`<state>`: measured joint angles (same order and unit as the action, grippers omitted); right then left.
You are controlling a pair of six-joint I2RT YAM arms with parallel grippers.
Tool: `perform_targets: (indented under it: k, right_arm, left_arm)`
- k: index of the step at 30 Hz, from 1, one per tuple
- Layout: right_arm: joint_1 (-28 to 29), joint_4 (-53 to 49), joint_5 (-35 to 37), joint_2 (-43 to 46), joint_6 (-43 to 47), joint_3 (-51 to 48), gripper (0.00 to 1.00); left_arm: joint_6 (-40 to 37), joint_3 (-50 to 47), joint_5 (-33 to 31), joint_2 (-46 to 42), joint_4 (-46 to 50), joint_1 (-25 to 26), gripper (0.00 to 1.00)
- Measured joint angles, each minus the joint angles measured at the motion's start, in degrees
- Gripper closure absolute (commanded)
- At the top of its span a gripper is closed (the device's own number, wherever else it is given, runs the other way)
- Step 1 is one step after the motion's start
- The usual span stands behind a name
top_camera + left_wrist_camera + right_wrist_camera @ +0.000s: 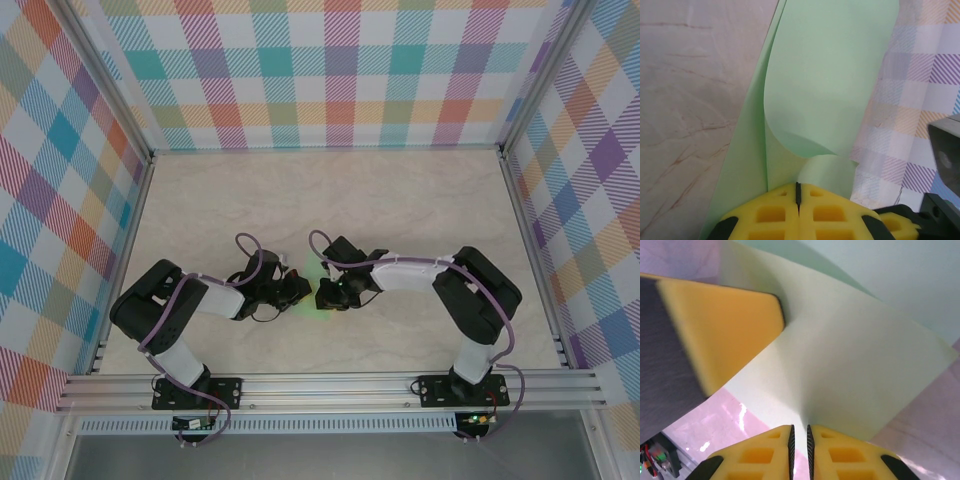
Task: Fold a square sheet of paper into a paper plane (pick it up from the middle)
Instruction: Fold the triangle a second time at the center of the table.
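Observation:
The square sheet of paper (830,75) is pale mint green, held off the table, with overlapping layers and a flap curling toward the fingers. My left gripper (798,192) is shut on its lower edge, yellow pads pressed together. My right gripper (799,437) stands a narrow slit apart, and a crease of the paper (850,355) runs down into that slit without being clamped. The left gripper's yellow finger (720,335) lies against the sheet at upper left. From above, both grippers (298,290) (328,292) meet at mid-table over a sliver of green (316,298). A paper plane is out of view.
The marble-patterned tabletop (330,200) stretches behind the arms. Plaid walls (340,70) close it in on three sides. An aluminium rail (330,385) with both arm bases runs along the near edge.

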<state>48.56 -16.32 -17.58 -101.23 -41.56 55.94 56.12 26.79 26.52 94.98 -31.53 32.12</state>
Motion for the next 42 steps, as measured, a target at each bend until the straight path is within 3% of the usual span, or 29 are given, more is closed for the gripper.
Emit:
perform_targets:
  k: [17,42]
  right_arm:
    - [1.77,-0.24,-1.86,-1.73,-1.16,2.62,0.83]
    - [0.9,8.26,-4.42,-0.63,-5.51,-5.35,0.84]
  left_arm:
    - [-0.02,0.0,0.0,0.0,0.0,0.0,1.0]
    - [-0.2,0.0,0.0,0.0,0.0,0.0,1.0]
